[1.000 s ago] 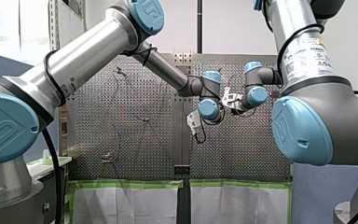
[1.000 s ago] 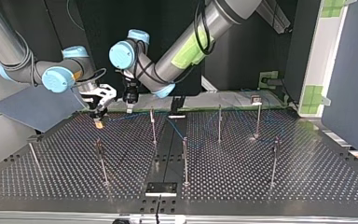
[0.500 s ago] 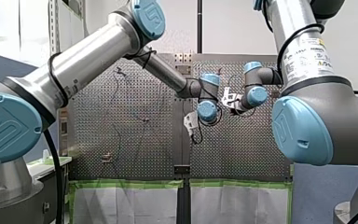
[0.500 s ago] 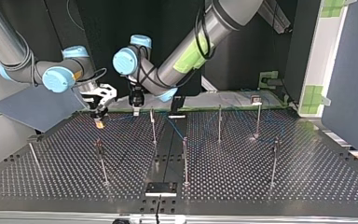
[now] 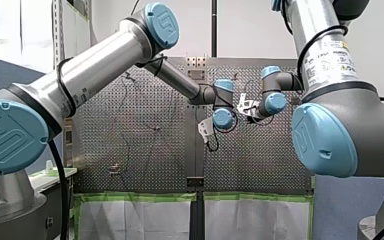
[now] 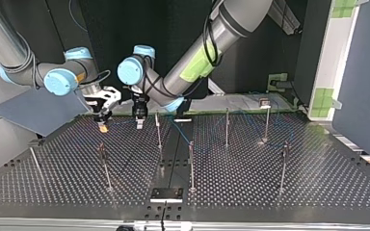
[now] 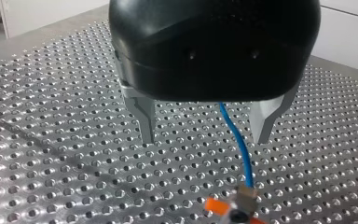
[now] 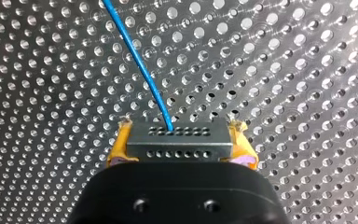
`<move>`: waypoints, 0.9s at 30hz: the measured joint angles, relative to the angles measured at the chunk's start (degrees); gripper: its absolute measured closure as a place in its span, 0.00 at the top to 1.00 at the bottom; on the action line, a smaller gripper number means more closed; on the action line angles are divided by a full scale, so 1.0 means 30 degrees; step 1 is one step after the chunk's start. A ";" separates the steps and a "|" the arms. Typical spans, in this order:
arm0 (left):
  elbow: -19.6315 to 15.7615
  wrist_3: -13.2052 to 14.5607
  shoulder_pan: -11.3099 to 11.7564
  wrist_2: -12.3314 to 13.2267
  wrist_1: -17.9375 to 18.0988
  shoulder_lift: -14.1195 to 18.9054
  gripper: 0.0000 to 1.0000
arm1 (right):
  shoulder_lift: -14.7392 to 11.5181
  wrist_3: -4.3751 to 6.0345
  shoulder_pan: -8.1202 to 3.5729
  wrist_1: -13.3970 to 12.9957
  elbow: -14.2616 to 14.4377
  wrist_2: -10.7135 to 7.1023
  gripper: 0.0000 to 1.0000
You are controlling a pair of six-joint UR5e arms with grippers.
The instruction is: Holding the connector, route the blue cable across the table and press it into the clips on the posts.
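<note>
In the right wrist view my right gripper (image 8: 179, 136) is shut on the grey connector (image 8: 177, 141), gripped between its yellow pads (image 8: 118, 145). The blue cable (image 8: 139, 61) runs from the connector away over the perforated table. The left wrist view shows my left gripper (image 7: 204, 140) with its metal fingers (image 7: 145, 120) open just above the table, astride the blue cable (image 7: 237, 139) without touching it. A post's clip with an orange piece lies just ahead of them. In the top view my left gripper (image 6: 138, 123) hangs close beside my right gripper (image 6: 102, 125).
Several thin posts stand on the perforated table (image 6: 250, 187), the nearest (image 6: 158, 130) just beside my left gripper at the top view's middle. Others (image 6: 191, 166) (image 6: 227, 127) stand further toward that view's right. A dark block (image 6: 166, 194) sits at the table's near edge.
My left gripper has dropped lower toward the table and shifted slightly to the right in the top view. My right gripper has stayed put with the connector.
</note>
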 joint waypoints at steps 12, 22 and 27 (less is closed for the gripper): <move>0.1905 -0.0305 -0.0063 -0.0505 -0.1814 -0.1874 1.00 | -0.0014 -0.0007 -0.0079 -0.0026 -0.0011 -0.0123 0.00; 0.2867 -0.0376 -0.0332 -0.1080 -0.2304 -0.2236 1.00 | -0.0015 -0.0032 -0.0056 -0.0030 -0.0001 -0.0126 0.00; 0.2891 -0.0380 -0.0450 -0.1273 -0.2416 -0.2239 0.67 | -0.0014 -0.0033 -0.0052 -0.0029 -0.0001 -0.0126 0.00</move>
